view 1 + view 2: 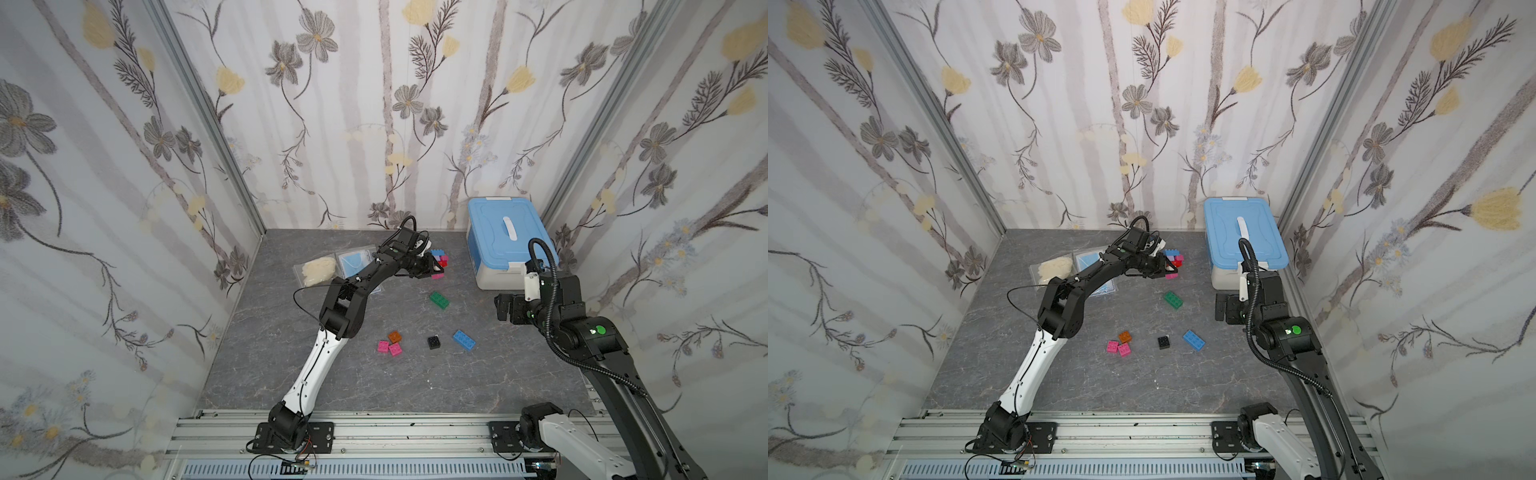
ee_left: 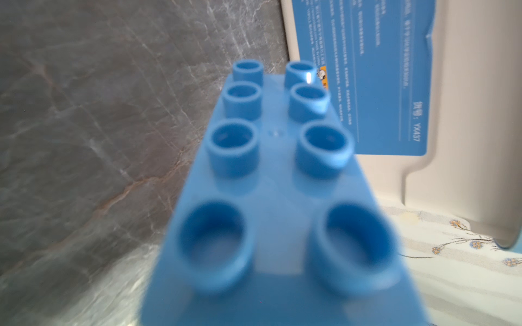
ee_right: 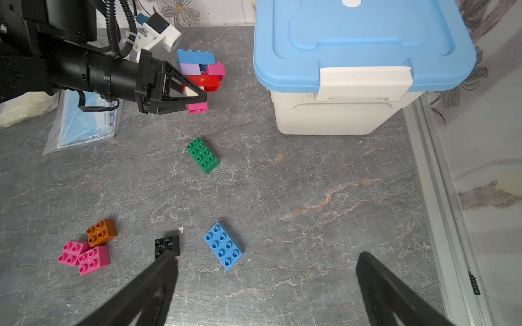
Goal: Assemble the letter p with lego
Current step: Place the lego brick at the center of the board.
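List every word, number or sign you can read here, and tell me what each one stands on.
"YX437": after two blurred characters and a colon, on the blue label on the white box, left wrist view.
Rows of small print on the same label: too blurred to read.
Small orange mark at the label's edge: too blurred to read.
Lego bricks and blue lid: no text visible.

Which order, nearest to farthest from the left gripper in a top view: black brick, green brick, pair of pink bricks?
From the left gripper, closed on the cream brick:
1. Green brick, just in front, toward the robot.
2. Black brick, farther forward, mid-table.
3. Pair of pink bricks, farthest, beside the orange brick.
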Tool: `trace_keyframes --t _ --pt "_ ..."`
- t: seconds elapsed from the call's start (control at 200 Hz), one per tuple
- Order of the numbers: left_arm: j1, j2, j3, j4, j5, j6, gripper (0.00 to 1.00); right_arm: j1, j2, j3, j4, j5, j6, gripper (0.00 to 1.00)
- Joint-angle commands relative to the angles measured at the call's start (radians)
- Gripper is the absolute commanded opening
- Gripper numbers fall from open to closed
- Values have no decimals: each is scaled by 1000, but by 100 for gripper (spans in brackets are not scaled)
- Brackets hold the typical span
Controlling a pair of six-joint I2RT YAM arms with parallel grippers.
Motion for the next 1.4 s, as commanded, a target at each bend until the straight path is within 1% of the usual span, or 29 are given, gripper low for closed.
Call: trace_keyframes --t 0.0,0.115,0.185,0.27,0.365,0.505,0.65,0.684,0.719,0.859,0.939,0.994,1.044,1.154,1.314,1.394 --pt "10 45 54 -44 29 -34 32 -3 20 1 17 -10 11 99" --pt "17 67 55 -34 16 -51 37 -3 31 4 12 -11 9 99" --pt "21 78 55 -44 10 -57 41 -3 33 4 11 -11 7 99" --pt "24 87 55 -65 -2 -60 51 -3 32 4 11 -12 6 99" --pt "29 95 55 -94 -25 -69 66 -3 32 3 13 -12 5 99" --pt "38 103 55 -135 -50 -69 80 -3 31 3 13 -15 4 99" --pt "52 107 55 -188 -81 -56 84 -4 28 3 11 -19 3 99" --pt "56 104 55 -201 -90 -51 87 -4 27 3 12 -21 3 99" --pt "59 101 55 -218 -100 -43 87 -4 26 3 11 -22 2 99" --pt "66 81 52 -276 -165 14 88 -4 23 1 11 -29 0 99" --pt "67 54 38 -280 -204 41 87 -4 26 1 8 -29 0 99" --pt "67 16 -2 -247 -224 51 86 -4 31 3 1 -27 -6 99" --pt "67 -34 -67 -188 -231 57 85 -3 39 7 -10 -19 -11 99" --pt "67 -210 -246 -50 -270 87 84 26 80 36 -63 50 -20 99" --pt "64 -534 -549 87 -396 204 84 159 192 109 -139 179 -10 99" --pt "63 -686 -681 104 -461 253 83 221 265 139 -156 196 13 99"
